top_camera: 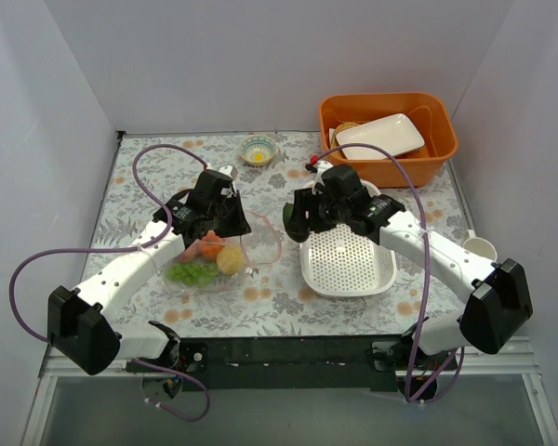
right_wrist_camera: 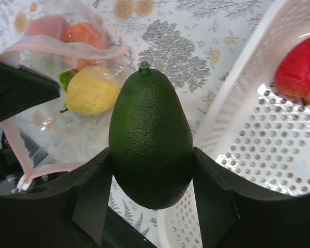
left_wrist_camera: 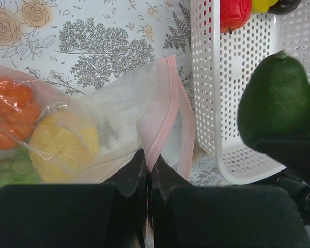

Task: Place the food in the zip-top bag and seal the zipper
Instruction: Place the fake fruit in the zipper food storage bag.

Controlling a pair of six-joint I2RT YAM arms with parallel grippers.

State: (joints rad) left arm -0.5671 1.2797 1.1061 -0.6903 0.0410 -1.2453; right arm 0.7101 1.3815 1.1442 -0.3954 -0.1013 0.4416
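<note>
The clear zip-top bag lies on the floral cloth with an orange fruit, a yellow fruit and green grapes inside. A pink fruit shows in it too. My left gripper is shut on the bag's mouth edge, pinching the pink zipper. The mouth gapes toward the basket. My right gripper is shut on the dark green avocado, held tip-forward above the cloth between the bag and the white basket. A red fruit and a yellow one lie in the basket.
An orange bin with a white plate stands at the back right. A small bowl sits at the back centre. A white cup stands right of the basket. White walls close in the table on three sides.
</note>
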